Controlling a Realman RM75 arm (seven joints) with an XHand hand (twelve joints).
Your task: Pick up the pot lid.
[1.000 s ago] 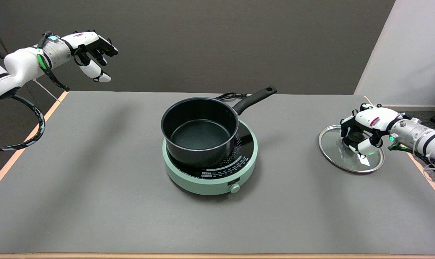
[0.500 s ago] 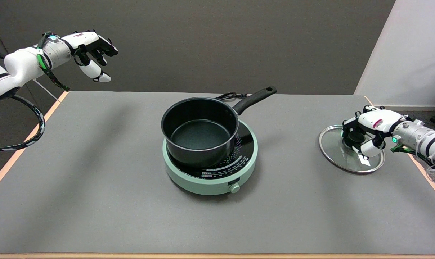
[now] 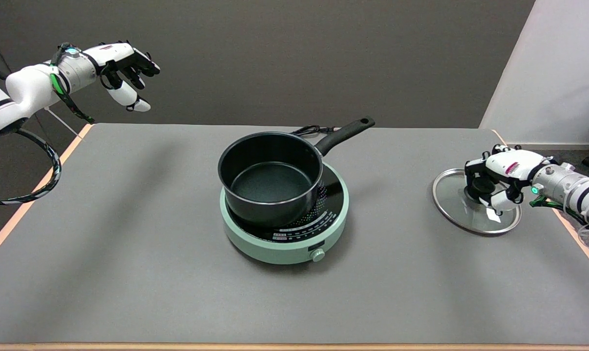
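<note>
The glass pot lid (image 3: pixel 458 204) with a metal rim lies flat on the grey table (image 3: pixel 128 253) at the far right. Its black knob (image 3: pixel 481 185) sits between the fingers of my right hand (image 3: pixel 501 175), which reaches in from the right edge. The fingers curl around the far side of the knob and the thumb presses in from the near side, so the hand grips the knob. The lid's right part is hidden under the hand.
A black saucepan (image 3: pixel 270 178) with a long handle stands on a pale green induction cooker (image 3: pixel 284 234) at the table's middle, its cord behind it. The idle left hand (image 3: pixel 124 63) hangs in the air at the upper left. The table's right edge (image 3: pixel 575 239) runs just beside the lid.
My right hand has stayed at about the same height over the lid and its fingers have drawn in around the knob. The lid still lies on the table in nearly the same place.
</note>
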